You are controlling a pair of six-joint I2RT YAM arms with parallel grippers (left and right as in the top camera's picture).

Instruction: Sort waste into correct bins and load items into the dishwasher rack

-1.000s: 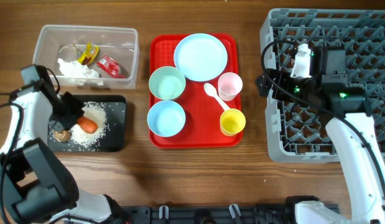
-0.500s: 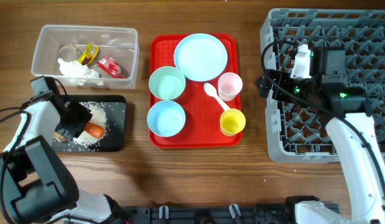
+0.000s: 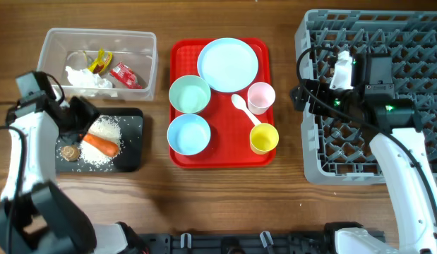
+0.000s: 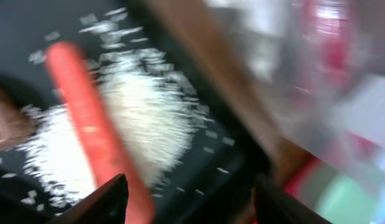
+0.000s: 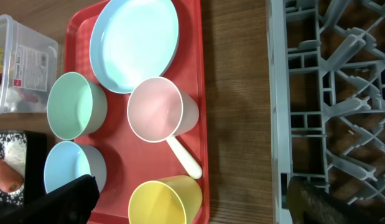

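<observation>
Wooden bench (image 3: 225,201), left edge: the left claw (image 4: 192,199) has opened and drawn back empty, leaving the carrot (image 3: 100,145) on the rice (image 3: 106,128) in the black tray (image 3: 135,164) — that waste judged placed — while the right claw (image 3: 297,97) waits open beside the dishwasher rack (image 3: 345,152).

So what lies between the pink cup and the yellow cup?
The white spoon, its handle lying on the red tray; clearest in the right wrist view.

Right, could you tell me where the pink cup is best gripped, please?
Probably from above, one finger inside the rim: the pink cup stands upright, mouth open. Take the wall facing the dishwasher rack; the white spoon and plate crowd the other side.
</observation>
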